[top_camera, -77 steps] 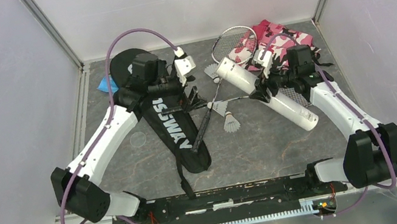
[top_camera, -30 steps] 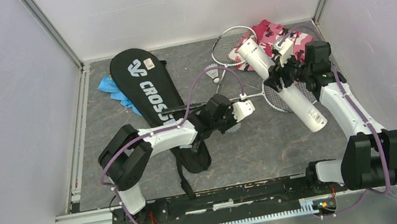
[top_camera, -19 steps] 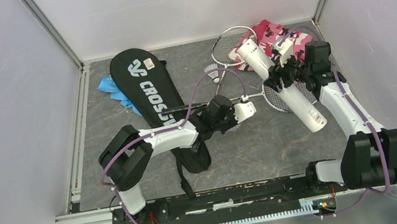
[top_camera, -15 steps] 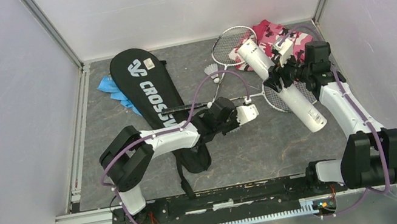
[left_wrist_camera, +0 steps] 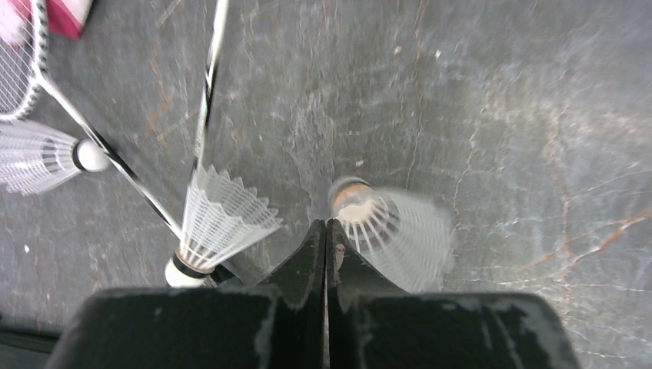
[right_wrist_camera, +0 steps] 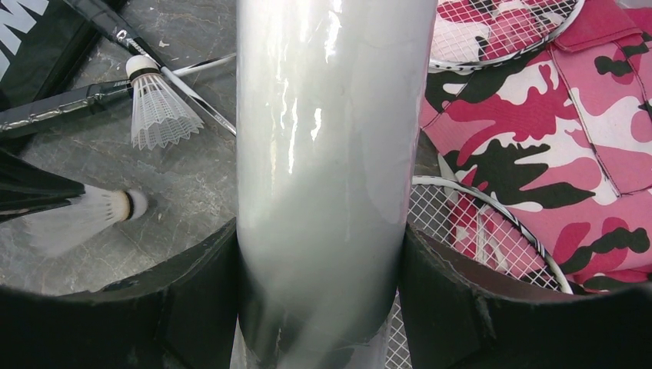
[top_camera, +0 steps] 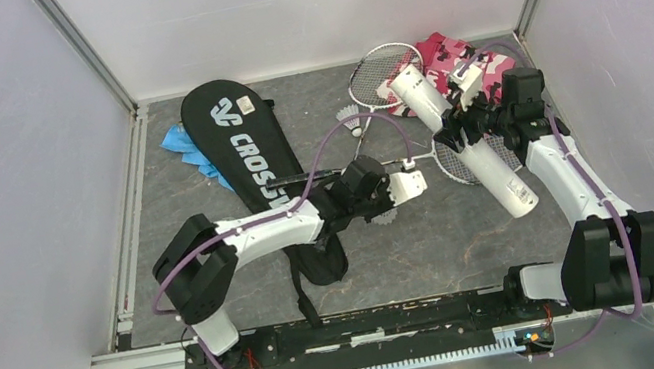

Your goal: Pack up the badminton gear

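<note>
The jaws of the left gripper (left_wrist_camera: pixel 325 227) are pressed together, and the shuttlecock (left_wrist_camera: pixel 384 231) hangs blurred between their tips above the table (left_wrist_camera: pixel 500 92), caught by its skirt; advise keeping them shut and carrying it away. The right gripper (right_wrist_camera: pixel 319 254) clamps the tube (right_wrist_camera: pixel 330 138).

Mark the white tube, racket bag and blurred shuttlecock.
white tube (right_wrist_camera: pixel 330 154), right wrist view, mid-body.
racket bag (top_camera: pixel 248 150), top external view, CROSSWAY lettering.
blurred shuttlecock (left_wrist_camera: pixel 407 238), left wrist view, feather skirt.
</note>
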`<action>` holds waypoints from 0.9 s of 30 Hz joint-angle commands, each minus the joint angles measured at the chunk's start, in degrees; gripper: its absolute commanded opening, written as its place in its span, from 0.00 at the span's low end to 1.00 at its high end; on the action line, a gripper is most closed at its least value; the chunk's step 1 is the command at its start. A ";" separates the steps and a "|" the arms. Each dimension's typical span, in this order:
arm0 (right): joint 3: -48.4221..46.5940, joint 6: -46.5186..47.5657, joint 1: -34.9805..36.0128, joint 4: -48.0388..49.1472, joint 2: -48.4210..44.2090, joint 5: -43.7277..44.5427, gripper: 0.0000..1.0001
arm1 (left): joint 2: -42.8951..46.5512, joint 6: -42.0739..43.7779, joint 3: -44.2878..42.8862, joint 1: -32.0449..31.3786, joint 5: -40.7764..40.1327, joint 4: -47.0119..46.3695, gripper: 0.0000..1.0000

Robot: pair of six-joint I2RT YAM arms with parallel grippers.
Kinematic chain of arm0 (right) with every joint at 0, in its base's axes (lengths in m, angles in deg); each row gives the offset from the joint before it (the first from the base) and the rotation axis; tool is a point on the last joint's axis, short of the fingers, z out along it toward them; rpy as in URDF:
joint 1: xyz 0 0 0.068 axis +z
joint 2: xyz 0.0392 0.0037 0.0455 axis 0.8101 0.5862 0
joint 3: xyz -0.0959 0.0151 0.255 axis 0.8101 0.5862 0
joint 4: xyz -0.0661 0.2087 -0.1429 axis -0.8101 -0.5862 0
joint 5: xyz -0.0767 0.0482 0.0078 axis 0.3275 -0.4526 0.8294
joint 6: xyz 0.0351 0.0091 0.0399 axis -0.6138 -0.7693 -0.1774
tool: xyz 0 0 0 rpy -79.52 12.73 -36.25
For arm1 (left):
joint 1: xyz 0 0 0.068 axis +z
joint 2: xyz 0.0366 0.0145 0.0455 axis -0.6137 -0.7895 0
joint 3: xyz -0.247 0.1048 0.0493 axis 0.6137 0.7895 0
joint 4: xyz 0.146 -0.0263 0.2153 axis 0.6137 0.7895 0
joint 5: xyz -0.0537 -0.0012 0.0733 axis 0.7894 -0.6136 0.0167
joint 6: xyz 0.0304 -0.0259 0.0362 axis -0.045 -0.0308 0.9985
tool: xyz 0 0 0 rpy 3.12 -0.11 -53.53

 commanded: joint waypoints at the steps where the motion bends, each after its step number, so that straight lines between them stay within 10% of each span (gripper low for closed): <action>1: -0.88 1.74 -0.25 0.96 -0.15 -3.04 0.43 | 4.70 -0.26 -5.33 0.46 6.63 4.90 0.02; 27: -7.80 29.45 6.01 -22.21 5.59 -15.87 0.43 | 19.38 -28.70 -9.07 37.27 49.40 6.03 0.02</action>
